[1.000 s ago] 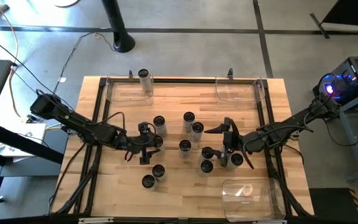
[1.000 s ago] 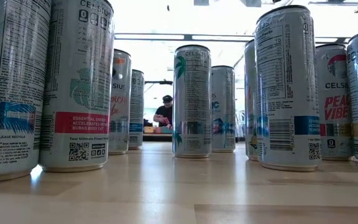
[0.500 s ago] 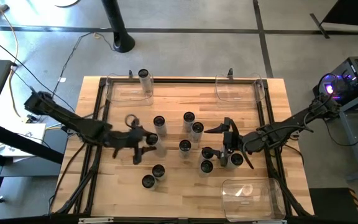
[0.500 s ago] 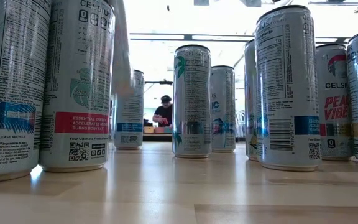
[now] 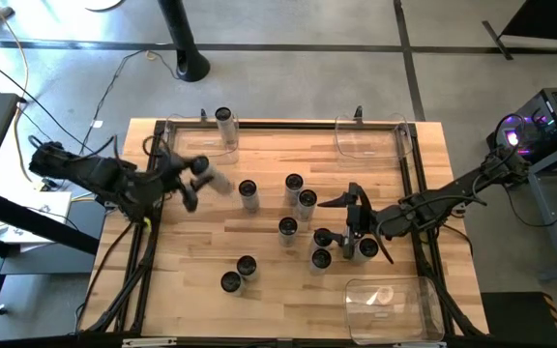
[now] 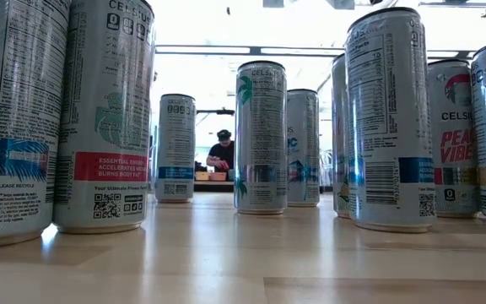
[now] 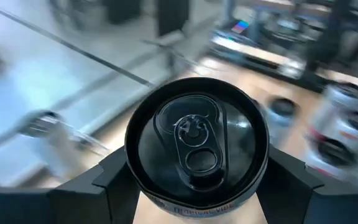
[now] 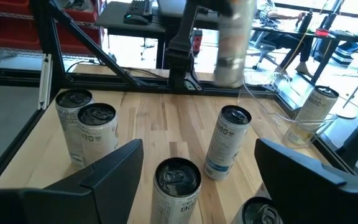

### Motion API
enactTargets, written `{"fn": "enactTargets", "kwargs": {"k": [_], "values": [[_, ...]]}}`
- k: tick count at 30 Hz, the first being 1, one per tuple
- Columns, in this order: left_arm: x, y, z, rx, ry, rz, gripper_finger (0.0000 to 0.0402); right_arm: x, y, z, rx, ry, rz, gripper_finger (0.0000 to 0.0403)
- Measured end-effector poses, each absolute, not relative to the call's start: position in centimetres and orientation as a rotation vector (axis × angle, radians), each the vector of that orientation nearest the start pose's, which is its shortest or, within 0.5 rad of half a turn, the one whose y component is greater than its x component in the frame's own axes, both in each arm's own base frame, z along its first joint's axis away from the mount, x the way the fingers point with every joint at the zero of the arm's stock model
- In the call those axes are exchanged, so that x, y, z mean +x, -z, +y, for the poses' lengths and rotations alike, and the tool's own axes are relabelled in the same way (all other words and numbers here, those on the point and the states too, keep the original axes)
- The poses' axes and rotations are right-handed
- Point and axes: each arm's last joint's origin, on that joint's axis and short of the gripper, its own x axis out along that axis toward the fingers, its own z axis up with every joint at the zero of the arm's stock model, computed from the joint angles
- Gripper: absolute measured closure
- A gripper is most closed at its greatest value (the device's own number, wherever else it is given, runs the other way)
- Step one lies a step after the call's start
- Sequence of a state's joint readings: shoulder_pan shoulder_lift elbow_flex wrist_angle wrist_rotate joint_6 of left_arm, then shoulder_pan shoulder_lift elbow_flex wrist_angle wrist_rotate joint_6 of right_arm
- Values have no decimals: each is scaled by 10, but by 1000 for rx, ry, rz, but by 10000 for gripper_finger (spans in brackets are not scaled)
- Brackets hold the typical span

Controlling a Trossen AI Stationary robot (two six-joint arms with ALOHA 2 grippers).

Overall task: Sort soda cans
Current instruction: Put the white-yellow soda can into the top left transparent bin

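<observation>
My left gripper [image 5: 199, 176] is over the table's far left part, shut on one soda can [image 7: 197, 140], whose dark top fills the left wrist view. That can also shows raised and blurred in the right wrist view [image 8: 235, 40]. Several more soda cans [image 5: 293, 184] stand upright on their bases on the wooden table [image 5: 278, 309], and one [image 5: 223, 118] stands in the far-left clear bin. My right gripper [image 5: 356, 227] hangs open over the near-right group of cans; a can [image 8: 178, 180] stands below its spread fingers, apart from them. My left gripper pinches the can between its two fingers [image 7: 114, 180], one on each side of the can's wall [image 7: 146, 200], just below the top rim. The fingers come roughly level from the table's left side. The can is lifted clear of the table, roughly upright, top up.
Clear plastic bins sit at the far left [image 5: 187, 143], far right [image 5: 370, 140] and near right [image 5: 390, 304]. A black frame [image 5: 414, 184] runs along the table's edges. In the low view, tall cans [image 6: 104, 118] stand close, with a person [image 6: 222, 152] far behind.
My left gripper has risen from the middle group of cans and drawn back toward the table's far left, rolling as it went. It has carried one can up with it, so that can has left the low view. My right arm has kept still.
</observation>
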State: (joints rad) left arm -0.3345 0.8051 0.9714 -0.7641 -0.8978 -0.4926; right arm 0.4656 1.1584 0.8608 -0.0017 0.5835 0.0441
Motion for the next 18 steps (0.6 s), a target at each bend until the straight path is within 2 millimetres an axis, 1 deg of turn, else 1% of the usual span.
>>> {"fn": "enactTargets", "kwargs": {"k": [3,6,9,12,14,18], "values": [[140,-345,-9,-53,-793,343,161,234,-305,100,-106,123,248,98],[145,-339,9,-6,-909,392,161,236,-306,97,-112,131,240,98],[152,-331,29,5,-982,439,161,237,-306,93,-108,149,236,98],[160,-325,53,-4,-1012,465,161,239,-306,90,-100,163,237,98],[166,-320,70,-25,-1000,460,161,239,-306,88,-90,171,237,98],[174,-302,101,-74,-1000,503,161,240,-306,87,-89,175,237,98]]}}
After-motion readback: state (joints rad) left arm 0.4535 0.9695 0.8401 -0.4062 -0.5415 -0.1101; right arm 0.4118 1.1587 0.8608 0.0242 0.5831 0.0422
